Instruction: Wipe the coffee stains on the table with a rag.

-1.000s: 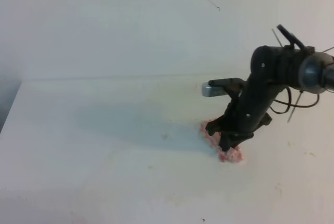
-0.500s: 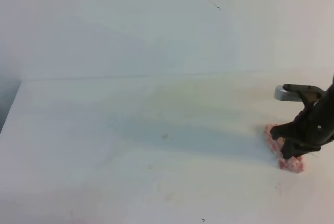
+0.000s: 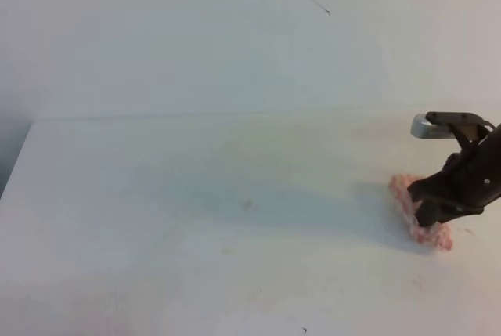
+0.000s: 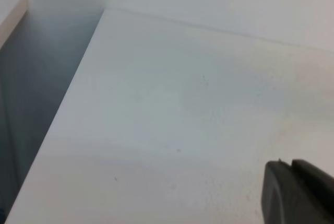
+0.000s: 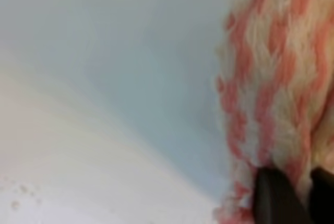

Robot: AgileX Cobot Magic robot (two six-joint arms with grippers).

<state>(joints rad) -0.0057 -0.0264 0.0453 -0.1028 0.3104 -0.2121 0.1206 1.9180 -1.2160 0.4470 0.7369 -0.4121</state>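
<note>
The pink-and-white zigzag rag lies bunched on the white table at the far right. My right gripper presses down on it from above. In the right wrist view two dark fingertips stand close together with a fold of the rag between them. Of the coffee stains only a tiny tan speck shows near the middle of the table. A dark corner of my left gripper shows in the left wrist view, with its closed fingertips in sight.
The table's left edge drops to a dark gap beside a wall. A pale wall rises behind the table's far edge. Faint smudges mark the near part of the tabletop.
My right arm has swept the rag from right of the middle to the far right side. In the last half second it shifted only slightly back.
</note>
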